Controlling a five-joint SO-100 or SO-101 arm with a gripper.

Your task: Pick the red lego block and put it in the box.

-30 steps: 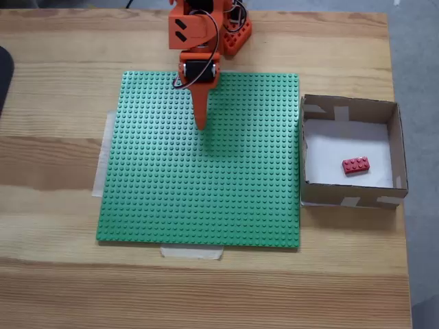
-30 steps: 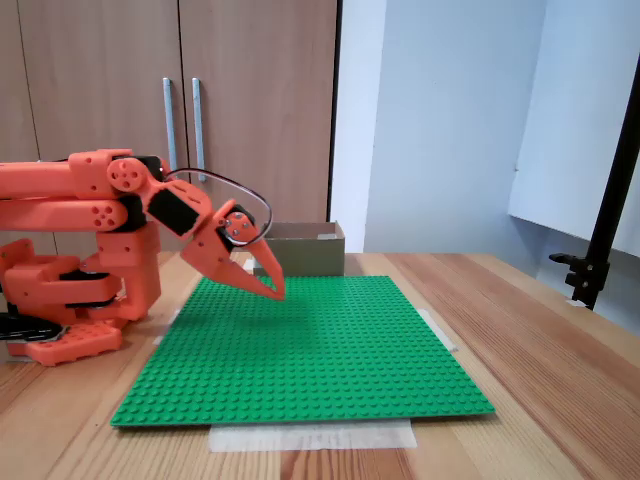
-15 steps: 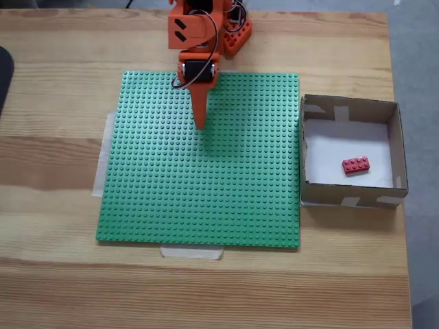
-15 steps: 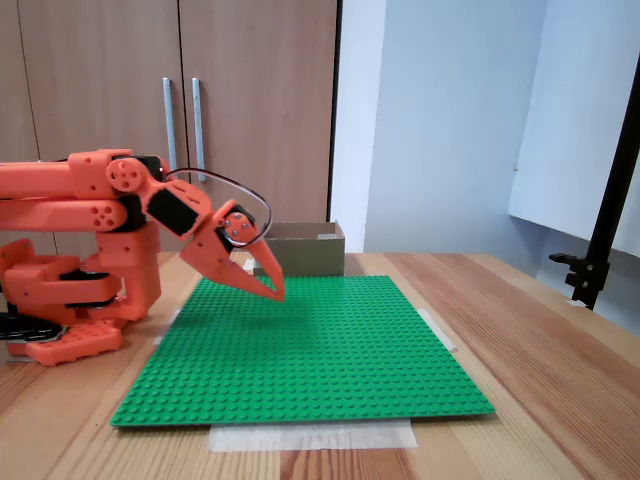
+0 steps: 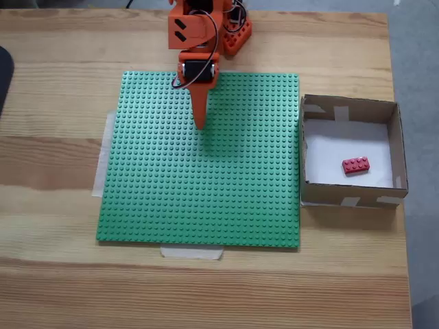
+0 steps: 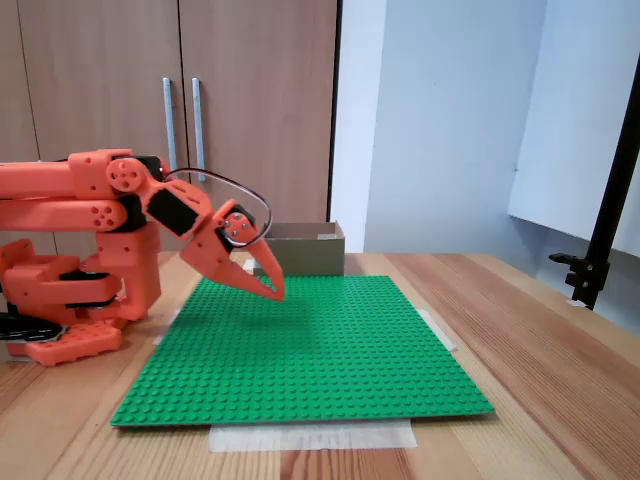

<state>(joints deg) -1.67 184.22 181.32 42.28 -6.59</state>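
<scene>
Pale wooden planks with a long straight grain make up the table point(image 5: 55, 164), and behind it in a fixed view stand brown cupboard doors point(image 6: 170, 110) with slim metal handles beside a plain pale wall. Nothing has shifted across the last second: arm, baseplate and brick sit exactly where they were, which I read as the job being finished and the arm parked at rest. Largest on the table is the green baseplate point(image 5: 206, 185), a flat square carpeted in even rows of studs, its edges held by strips of pale tape. Folded low over its far edge is the orange arm point(image 6: 100, 200), matte printed plastic with a looping black cable, and its gripper point(image 5: 199, 123) hangs just above the studs with the two tapered fingers drawn together to a single point, holding nothing. Just beside the baseplate's right edge in the overhead-looking view sits the box point(image 5: 396, 151), shallow brown cardboard with tape patches and a white floor. Lying flat inside it, studs up and slightly angled, is the red lego block point(image 5: 356, 164).
</scene>
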